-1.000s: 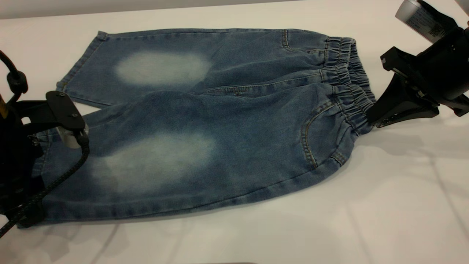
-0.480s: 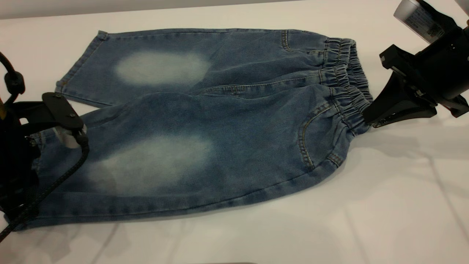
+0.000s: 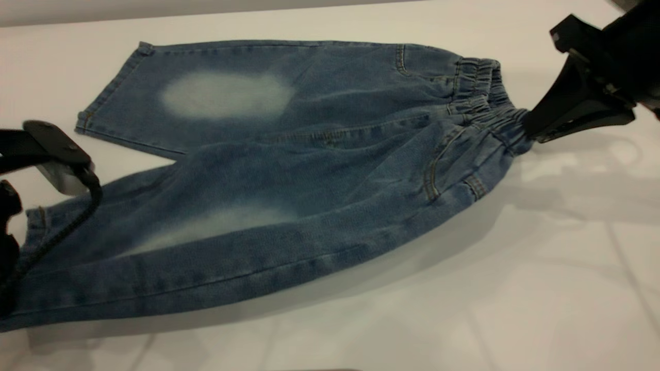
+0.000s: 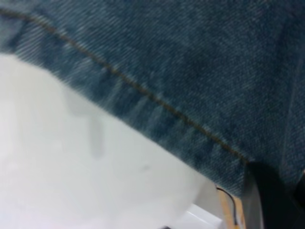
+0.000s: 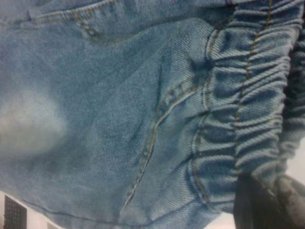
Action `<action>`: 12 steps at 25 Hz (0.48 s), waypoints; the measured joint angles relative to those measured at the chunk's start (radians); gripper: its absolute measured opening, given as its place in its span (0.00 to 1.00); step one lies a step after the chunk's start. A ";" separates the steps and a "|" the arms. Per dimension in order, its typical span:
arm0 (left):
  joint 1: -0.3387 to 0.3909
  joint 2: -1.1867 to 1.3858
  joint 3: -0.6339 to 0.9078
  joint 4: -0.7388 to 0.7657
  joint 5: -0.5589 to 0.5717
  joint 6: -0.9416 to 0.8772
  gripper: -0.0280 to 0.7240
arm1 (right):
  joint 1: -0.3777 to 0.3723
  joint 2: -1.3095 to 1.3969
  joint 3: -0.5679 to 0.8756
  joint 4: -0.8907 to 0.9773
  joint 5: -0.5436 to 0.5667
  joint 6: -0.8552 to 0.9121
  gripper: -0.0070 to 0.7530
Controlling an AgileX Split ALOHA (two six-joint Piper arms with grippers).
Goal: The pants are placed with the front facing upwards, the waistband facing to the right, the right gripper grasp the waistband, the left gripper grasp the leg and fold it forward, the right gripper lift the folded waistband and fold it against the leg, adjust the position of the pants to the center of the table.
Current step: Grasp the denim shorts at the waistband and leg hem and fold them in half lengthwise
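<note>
Left gripper (image 3: pixel 13 304) sits at the left edge of the scene, at the near leg's hem, w/ the cuff end lifted off the table (image 3: pixel 541 288). Its fingertips are hidden behind its own black body in the exterior view, and the left wrist view shows denim, a tan stitch line and one dark finger (image 4: pixel 274 200) at the hem edge, but it is shut (prob. on the cloth).

Pants (image 3: pixel 289 170) lie across the table, legs to the left, top to the right, front up. Far leg lies flat, w/ a pale oval on the knee. Near leg is raised along its length, its near side seam turned up toward the camera, the pale knee patch foreshortened, and a shadow shows on the table under it. A curved pocket seam w/ tan stitching shows on the near hip.

Waistband (image 3: pixel 487 105) is at the right, gathered and ruffled; its near corner is pulled up and stretched toward the right.

Right gripper (image 3: pixel 528 135) is at the far right, clamped onto that near corner of the waistband, holding it above the table. Right wrist view shows the elastic rows running into its dark fingers (image 5: pixel 255 202), closed narrow on the cloth.
</note>
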 joint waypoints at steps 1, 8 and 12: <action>0.000 -0.019 0.000 -0.011 0.021 0.000 0.06 | 0.000 -0.010 0.010 -0.015 0.001 0.015 0.06; -0.039 -0.172 0.004 -0.032 0.170 0.007 0.06 | 0.000 -0.109 0.102 -0.088 0.007 0.088 0.06; -0.148 -0.281 0.056 -0.044 0.203 0.014 0.06 | 0.000 -0.210 0.122 -0.155 0.031 0.169 0.06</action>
